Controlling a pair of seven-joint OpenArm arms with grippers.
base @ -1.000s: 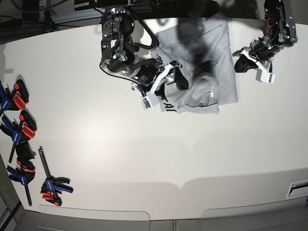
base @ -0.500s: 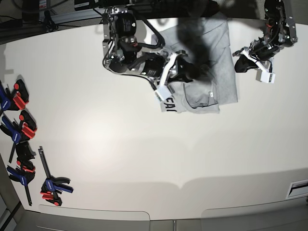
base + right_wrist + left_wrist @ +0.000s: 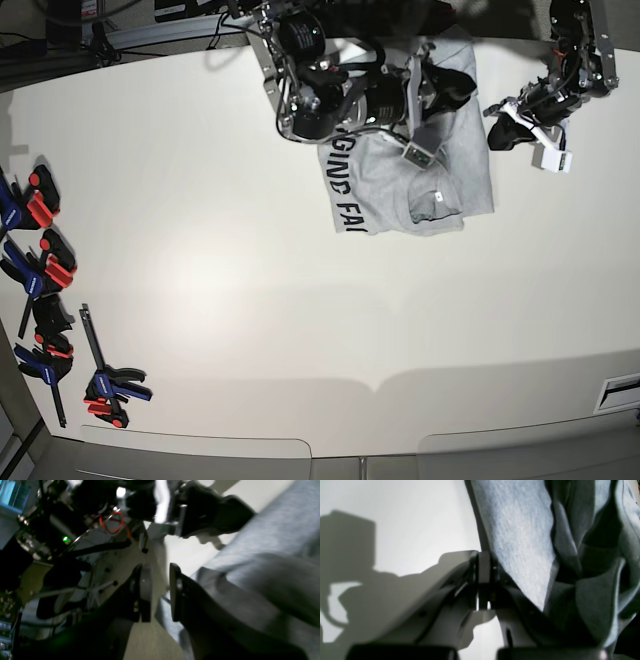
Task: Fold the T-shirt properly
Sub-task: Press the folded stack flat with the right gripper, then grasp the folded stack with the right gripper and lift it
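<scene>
The T-shirt (image 3: 410,185) lettering (left edge) is partly arm-covered.

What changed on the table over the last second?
The right gripper swung from the T-shirt's near left edge up and across towards its far side, dragging a fold along, so more black lettering now shows. Its jaws narrowed. The left gripper stayed shut beside the shirt; the clamps did not move.

The grey T-shirt (image 3: 440,180) lies rumpled and part-folded on the table's far side, black lettering showing.
</scene>
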